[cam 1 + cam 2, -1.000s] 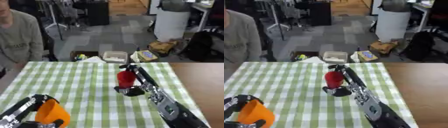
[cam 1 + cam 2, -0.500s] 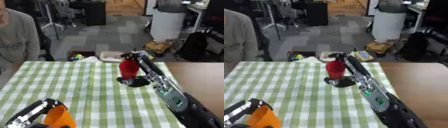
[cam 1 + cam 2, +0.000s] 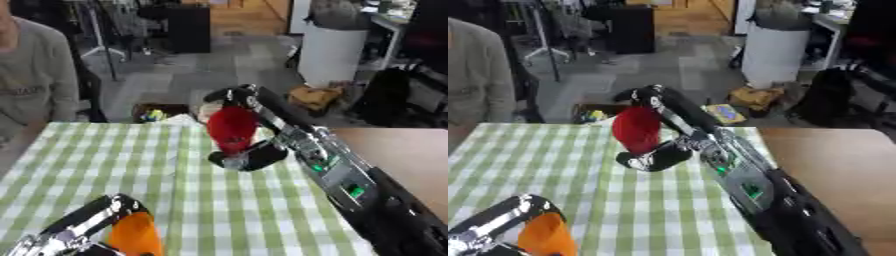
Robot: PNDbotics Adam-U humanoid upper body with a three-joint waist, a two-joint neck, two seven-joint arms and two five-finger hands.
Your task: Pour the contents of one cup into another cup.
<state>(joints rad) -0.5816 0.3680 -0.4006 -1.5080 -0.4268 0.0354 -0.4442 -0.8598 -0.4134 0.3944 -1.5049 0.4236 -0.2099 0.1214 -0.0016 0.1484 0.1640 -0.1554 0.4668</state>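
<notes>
So far only the grasping looks done: the right hand (image 3: 249,125) has its fingers and thumb wrapped round a red cup (image 3: 232,129), held upright above the far middle of the green-checked desk (image 3: 105,165). The left hand (image 3: 83,227) is curled round an orange cup (image 3: 136,235) at the near left edge. The two cups are well apart, so bringing them together and pouring are, I judge, still left.

Open checked tablecloth (image 3: 96,165) between raised red cup (image 3: 232,129) and orange cup (image 3: 136,235).
</notes>
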